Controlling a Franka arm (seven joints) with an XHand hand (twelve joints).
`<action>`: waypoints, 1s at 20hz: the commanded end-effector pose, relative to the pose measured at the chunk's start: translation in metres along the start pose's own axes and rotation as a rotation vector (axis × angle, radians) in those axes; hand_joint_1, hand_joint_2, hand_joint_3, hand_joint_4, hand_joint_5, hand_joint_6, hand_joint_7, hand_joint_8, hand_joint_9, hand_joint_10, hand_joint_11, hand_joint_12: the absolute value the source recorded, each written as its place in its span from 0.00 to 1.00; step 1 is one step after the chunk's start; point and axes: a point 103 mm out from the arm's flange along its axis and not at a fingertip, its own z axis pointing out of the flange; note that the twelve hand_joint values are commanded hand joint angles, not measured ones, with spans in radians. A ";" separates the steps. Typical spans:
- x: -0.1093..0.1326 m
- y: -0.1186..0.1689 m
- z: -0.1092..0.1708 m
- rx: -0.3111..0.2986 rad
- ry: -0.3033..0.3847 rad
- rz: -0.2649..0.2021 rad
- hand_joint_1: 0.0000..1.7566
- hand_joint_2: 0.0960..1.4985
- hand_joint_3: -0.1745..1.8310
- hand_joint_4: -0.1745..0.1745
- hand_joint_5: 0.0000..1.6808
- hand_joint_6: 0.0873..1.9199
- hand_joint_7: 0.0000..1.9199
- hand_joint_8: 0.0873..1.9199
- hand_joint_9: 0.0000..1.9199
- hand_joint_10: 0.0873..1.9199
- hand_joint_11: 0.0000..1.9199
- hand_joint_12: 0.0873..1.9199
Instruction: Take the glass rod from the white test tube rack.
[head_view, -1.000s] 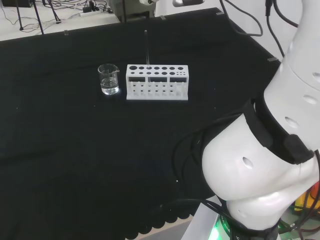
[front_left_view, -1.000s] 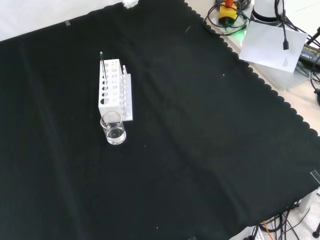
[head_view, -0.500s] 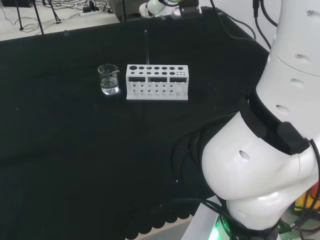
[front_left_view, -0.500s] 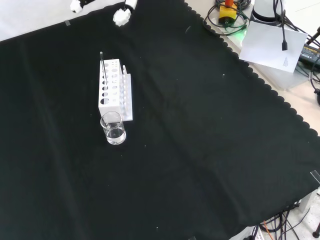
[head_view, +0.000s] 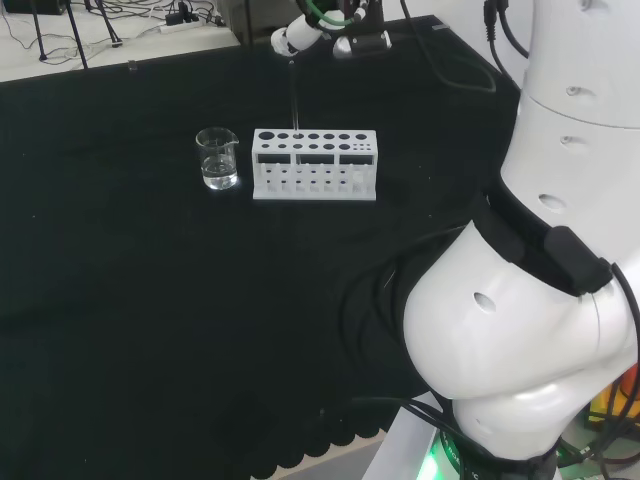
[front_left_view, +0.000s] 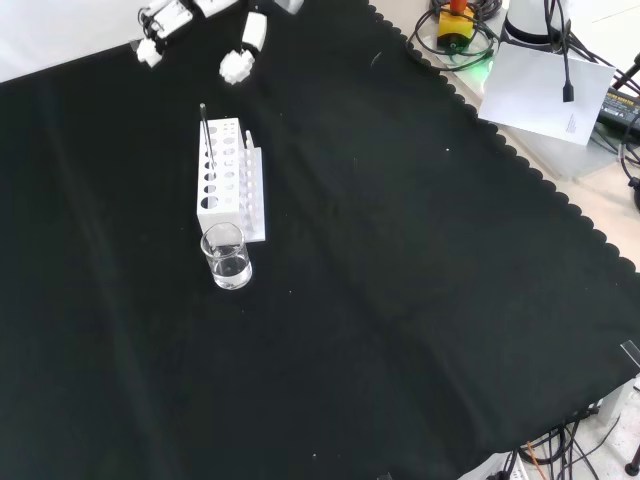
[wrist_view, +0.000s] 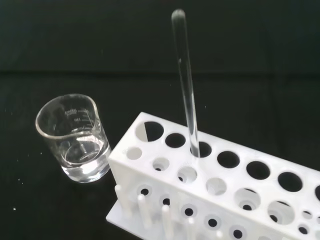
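Since the earlier frames, my hand (front_left_view: 243, 52) has come down into the top of the front view and now hangs above and beyond the far end of the rack, apart from everything on the cloth. From here I see the glass rod (wrist_view: 186, 85) standing nearly upright in a hole of the rack's back row, third from the end nearest the beaker in the wrist view; its rounded top rises well above the rack and nothing touches it. In the head view the rod (head_view: 293, 95) shows as a thin grey line whose top ends just below my fingertips (head_view: 284, 40). I read the fingers as spread and relaxed, holding nothing. The white rack (head_view: 315, 165) sits flat on the black cloth (front_left_view: 400, 300), its other holes vacant as far as I can see, with short pegs along its front ledge. A small clear beaker (front_left_view: 227, 257) stands just beside one end of the rack, upright; it holds some clear liquid.
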 end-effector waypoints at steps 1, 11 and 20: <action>0.003 0.018 0.020 0.029 0.015 -0.015 0.33 0.56 0.36 0.24 0.06 0.00 0.06 0.42 0.11 0.43 0.00 0.69; 0.000 0.014 0.045 0.064 0.017 0.008 0.25 0.62 0.34 0.21 0.09 0.00 0.14 0.44 0.22 0.43 0.01 0.74; 0.001 0.016 0.057 0.104 0.013 0.018 0.25 0.65 0.33 0.14 0.14 0.00 0.24 0.45 0.38 0.42 0.13 0.72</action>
